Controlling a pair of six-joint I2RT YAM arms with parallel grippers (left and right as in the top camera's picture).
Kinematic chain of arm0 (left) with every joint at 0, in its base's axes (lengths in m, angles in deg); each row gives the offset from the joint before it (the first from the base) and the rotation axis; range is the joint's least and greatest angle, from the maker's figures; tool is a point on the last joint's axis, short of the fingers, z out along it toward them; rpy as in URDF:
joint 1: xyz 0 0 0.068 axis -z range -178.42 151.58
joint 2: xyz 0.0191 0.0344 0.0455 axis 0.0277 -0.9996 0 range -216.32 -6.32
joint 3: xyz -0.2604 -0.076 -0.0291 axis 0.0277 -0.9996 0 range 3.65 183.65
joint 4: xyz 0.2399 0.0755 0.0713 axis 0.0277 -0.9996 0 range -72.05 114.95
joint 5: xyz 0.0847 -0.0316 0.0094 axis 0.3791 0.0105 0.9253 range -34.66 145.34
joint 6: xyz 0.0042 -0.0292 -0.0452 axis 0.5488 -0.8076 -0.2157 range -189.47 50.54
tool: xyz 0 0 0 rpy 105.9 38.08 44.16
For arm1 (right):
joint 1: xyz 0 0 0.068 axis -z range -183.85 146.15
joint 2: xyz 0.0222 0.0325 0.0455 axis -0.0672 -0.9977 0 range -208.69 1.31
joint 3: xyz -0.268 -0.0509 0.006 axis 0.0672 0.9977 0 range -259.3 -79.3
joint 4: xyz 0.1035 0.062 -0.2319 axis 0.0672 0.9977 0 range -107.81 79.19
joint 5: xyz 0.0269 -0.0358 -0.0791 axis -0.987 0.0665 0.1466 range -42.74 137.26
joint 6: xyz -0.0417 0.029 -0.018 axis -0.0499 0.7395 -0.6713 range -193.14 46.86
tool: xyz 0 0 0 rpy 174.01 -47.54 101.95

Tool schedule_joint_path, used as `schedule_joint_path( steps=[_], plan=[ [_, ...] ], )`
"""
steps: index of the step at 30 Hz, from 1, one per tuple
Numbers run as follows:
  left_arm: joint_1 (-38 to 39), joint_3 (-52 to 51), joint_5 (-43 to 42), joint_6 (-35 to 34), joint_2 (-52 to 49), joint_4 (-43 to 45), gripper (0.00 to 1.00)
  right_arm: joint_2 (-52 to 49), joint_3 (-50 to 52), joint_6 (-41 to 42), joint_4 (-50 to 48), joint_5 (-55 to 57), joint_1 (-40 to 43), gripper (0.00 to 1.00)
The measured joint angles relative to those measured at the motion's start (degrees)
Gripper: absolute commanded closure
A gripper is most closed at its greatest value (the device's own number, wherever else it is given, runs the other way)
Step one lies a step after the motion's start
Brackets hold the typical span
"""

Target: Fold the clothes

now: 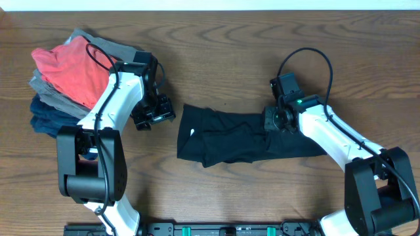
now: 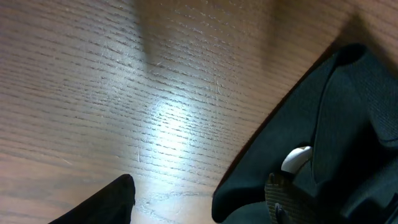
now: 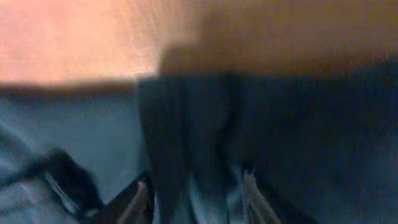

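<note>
Folds of soft black T-shirt (image 1: 230,141) between right jaws, left jaws wide.

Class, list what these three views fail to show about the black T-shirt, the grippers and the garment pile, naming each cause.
- Right wrist view: blur hides whether the right gripper pinches the black T-shirt.
- Overhead: its fingertips sit hidden under its own wrist.
- Overhead: the white logo is too small to read.
- Overhead: the left arm covers part of the garment pile.
</note>
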Motion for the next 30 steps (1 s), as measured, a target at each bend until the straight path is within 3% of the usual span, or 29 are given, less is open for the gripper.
schedule_joint_path(
  steps=[13,17,23,30],
  plan=[
    [1.95,-0.11,-5.99,3.19,0.00,-0.24,0.23,0.74,-0.66,-6.10,6.62,-2.32,0.11,0.48],
    [4.63,-0.13,-8.17,6.67,0.00,-0.13,0.20,3.91,-3.21,-6.84,7.80,-2.54,0.94,0.39],
    [8.31,-0.17,-14.93,12.04,0.00,1.62,0.16,9.29,-5.40,-7.41,9.38,-2.51,3.08,0.38],
    [9.42,-2.47,-16.85,14.62,0.00,6.56,0.11,9.20,-5.42,-7.48,12.07,-2.38,5.05,0.38]
  ],
)
